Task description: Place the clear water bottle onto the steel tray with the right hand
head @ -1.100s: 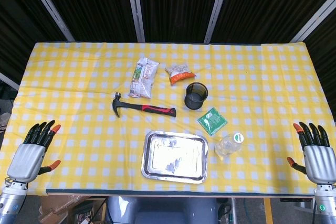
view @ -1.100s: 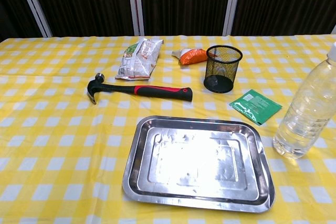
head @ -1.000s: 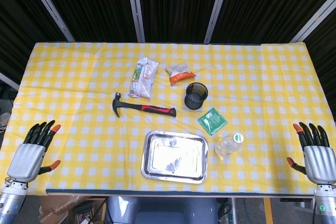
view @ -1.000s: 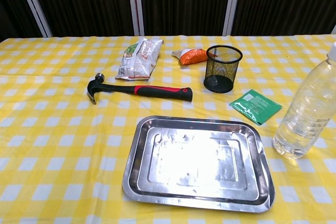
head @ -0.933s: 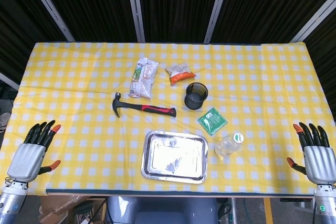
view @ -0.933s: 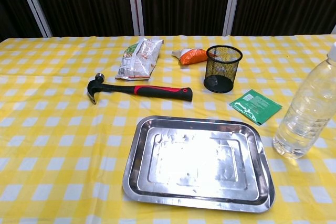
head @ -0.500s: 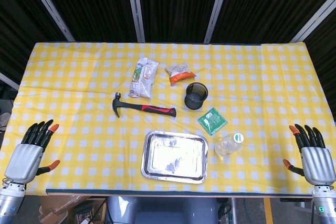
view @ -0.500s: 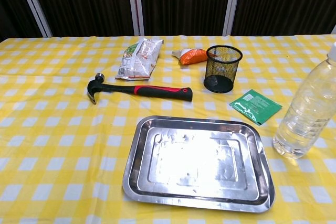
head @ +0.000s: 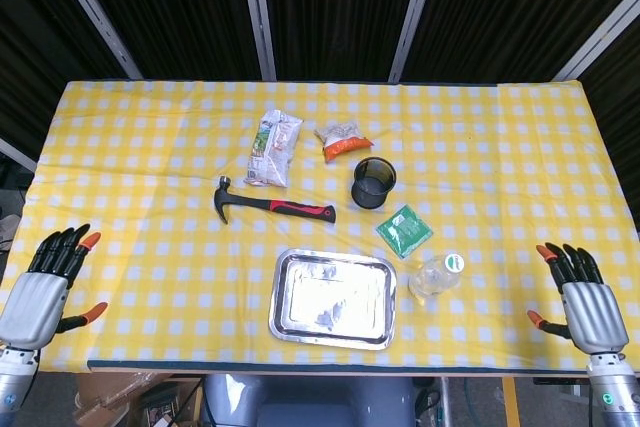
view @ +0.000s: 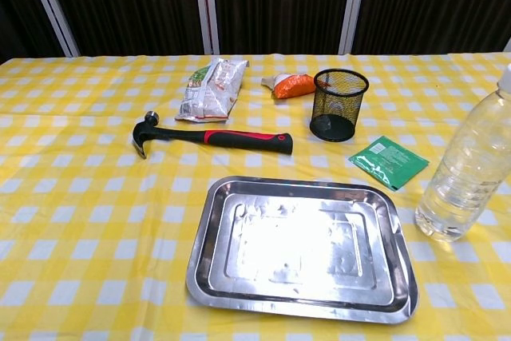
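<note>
The clear water bottle (head: 437, 277) (view: 467, 168) stands upright on the yellow checked cloth, just right of the steel tray (head: 288, 319) (view: 207, 273), apart from it. The tray holds nothing. My right hand (head: 582, 304) hovers open at the table's front right corner, well right of the bottle, fingers spread. My left hand (head: 40, 292) is open at the front left corner, holding nothing. Neither hand shows in the chest view.
Behind the tray lie a red-and-black hammer (head: 270, 206) (view: 209, 137), a green packet (head: 404, 230) (view: 388, 160), a black mesh cup (head: 373, 182) (view: 338, 105), a snack bag (head: 273, 148) (view: 209, 88) and an orange-and-white pouch (head: 342, 141) (view: 287, 84).
Both hands have shifted slightly: the right one moved a little left and down, the left one a little up. Nothing on the table moved.
</note>
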Action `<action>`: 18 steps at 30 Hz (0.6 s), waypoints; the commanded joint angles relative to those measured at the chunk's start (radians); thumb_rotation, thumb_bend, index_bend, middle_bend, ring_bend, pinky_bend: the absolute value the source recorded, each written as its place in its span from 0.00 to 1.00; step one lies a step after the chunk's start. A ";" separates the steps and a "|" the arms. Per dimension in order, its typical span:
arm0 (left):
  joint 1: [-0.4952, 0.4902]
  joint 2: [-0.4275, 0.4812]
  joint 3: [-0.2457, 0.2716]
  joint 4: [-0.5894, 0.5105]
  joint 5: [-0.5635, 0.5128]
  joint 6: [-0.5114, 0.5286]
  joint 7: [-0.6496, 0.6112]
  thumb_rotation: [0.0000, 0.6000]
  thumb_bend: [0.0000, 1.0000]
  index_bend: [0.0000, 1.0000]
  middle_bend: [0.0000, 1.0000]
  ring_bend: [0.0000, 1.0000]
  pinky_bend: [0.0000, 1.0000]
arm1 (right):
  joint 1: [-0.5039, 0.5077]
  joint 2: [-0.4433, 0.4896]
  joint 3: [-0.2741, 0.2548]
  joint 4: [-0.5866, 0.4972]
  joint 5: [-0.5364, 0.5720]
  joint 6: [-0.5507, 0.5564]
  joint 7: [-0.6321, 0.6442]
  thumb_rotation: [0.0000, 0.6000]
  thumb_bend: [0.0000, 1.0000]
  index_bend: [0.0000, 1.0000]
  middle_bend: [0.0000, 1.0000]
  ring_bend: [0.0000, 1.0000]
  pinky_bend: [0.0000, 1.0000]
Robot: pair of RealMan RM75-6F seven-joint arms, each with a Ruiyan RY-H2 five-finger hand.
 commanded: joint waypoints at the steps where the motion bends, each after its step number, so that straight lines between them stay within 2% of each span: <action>1: -0.001 0.002 -0.006 0.007 0.004 0.011 -0.019 1.00 0.18 0.06 0.00 0.00 0.00 | 0.015 0.010 -0.018 -0.020 -0.010 -0.041 0.039 1.00 0.23 0.12 0.11 0.04 0.00; 11: 0.007 0.002 -0.006 0.024 0.022 0.040 -0.054 1.00 0.18 0.06 0.00 0.00 0.00 | 0.086 -0.010 -0.046 -0.014 -0.012 -0.203 0.246 1.00 0.23 0.12 0.11 0.02 0.00; 18: 0.005 0.002 -0.004 0.017 0.018 0.027 -0.040 1.00 0.18 0.06 0.00 0.00 0.00 | 0.124 -0.060 -0.034 0.020 -0.031 -0.232 0.405 1.00 0.23 0.12 0.11 0.02 0.00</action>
